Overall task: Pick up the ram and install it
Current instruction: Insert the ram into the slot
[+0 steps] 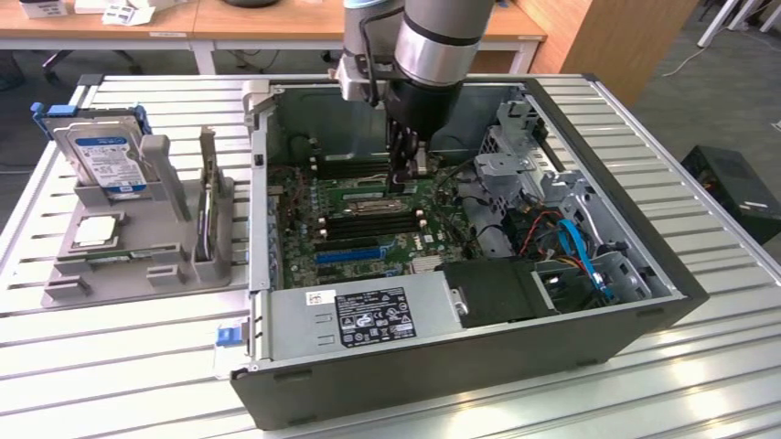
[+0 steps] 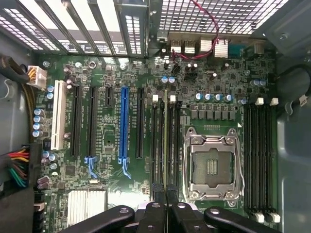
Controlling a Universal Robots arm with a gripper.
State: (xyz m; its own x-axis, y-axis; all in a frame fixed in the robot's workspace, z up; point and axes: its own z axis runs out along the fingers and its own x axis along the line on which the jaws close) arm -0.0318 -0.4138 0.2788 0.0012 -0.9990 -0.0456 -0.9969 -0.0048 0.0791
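My gripper [image 1: 407, 172] reaches down into the open computer case [image 1: 488, 361], over the motherboard's black memory slots [image 1: 372, 224]. In the wrist view the gripper [image 2: 166, 208] is shut on the ram [image 2: 166, 145], a thin green stick seen edge-on. The stick runs in line with the memory slots [image 2: 156, 145] just beside the empty CPU socket [image 2: 212, 165]. Whether its lower edge touches a slot, I cannot tell.
The blue long slot [image 2: 123, 121] and black expansion slots lie farther from the socket. More memory slots [image 2: 260, 155] sit on the socket's other side. Outside the case, a grey holder [image 1: 134, 274] carries a hard drive [image 1: 108, 155] and a silver CPU chip [image 1: 98, 230]. The power supply [image 1: 366, 315] and cables [image 1: 573, 247] crowd the case.
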